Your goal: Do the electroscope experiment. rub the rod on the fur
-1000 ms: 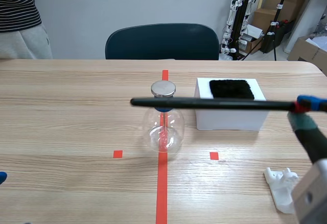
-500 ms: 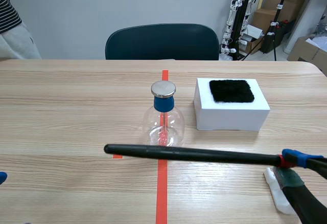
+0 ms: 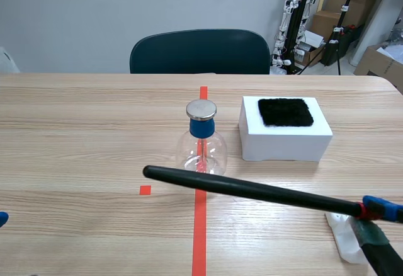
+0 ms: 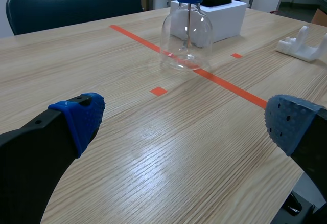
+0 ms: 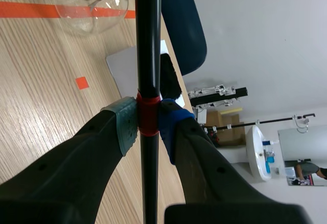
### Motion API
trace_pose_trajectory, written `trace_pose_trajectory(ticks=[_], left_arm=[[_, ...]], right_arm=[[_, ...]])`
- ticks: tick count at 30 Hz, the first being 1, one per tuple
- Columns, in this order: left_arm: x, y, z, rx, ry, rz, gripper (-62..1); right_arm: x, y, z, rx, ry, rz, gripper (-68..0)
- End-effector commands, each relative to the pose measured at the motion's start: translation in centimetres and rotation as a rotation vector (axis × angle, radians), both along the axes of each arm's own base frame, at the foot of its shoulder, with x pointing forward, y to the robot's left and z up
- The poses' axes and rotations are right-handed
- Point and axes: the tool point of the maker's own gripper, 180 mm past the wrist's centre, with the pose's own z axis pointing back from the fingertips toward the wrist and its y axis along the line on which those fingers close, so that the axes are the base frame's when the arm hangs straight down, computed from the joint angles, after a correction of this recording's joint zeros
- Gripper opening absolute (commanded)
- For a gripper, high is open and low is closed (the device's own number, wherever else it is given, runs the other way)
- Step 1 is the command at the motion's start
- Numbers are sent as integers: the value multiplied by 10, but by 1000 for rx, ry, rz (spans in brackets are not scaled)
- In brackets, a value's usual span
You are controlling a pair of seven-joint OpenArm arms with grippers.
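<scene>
A long black rod (image 3: 252, 191) stretches across the table's front, its tip left of the red line, passing in front of the glass flask electroscope (image 3: 201, 153) with a blue neck and metal cap. My right gripper (image 3: 371, 216) at the lower right is shut on the rod's end; in the right wrist view its pads (image 5: 127, 124) press the rod (image 5: 148, 55) at a red band. The black fur (image 3: 285, 111) lies on a white box (image 3: 286, 140) behind and to the right. My left gripper (image 4: 179, 127) stands open over bare table, the flask (image 4: 187, 35) far ahead of it.
A white plastic holder (image 3: 346, 235) lies at the front right, under my right arm. A dark blue chair (image 3: 200, 50) stands behind the table. Cardboard boxes and stands fill the back right corner.
The rod came down from in front of the fur box to low over the table's front, then its tip lifted and shifted right. The person at the back left has walked almost out of view.
</scene>
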Motion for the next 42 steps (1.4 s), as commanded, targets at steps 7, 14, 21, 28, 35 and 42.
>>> trace_pose_trajectory(ticks=[7,14,21,28,35,42], left_arm=[[0,2,12,-37,-46,5,14],[0,2,12,-37,-46,5,14],[0,2,12,-37,-46,5,14],[0,2,12,-37,-46,5,14],[0,2,12,-37,-46,5,14],[0,2,12,-37,-46,5,14]], right_arm=[[1,0,-4,-10,26,13,-676],[-3,-5,-21,-44,126,-10,-676],[-4,-9,-27,-60,156,-25,-676],[-3,-9,-27,-60,154,-25,-676],[-3,-8,-26,-58,151,-21,-676],[-3,-8,-26,-64,147,-19,-676]])
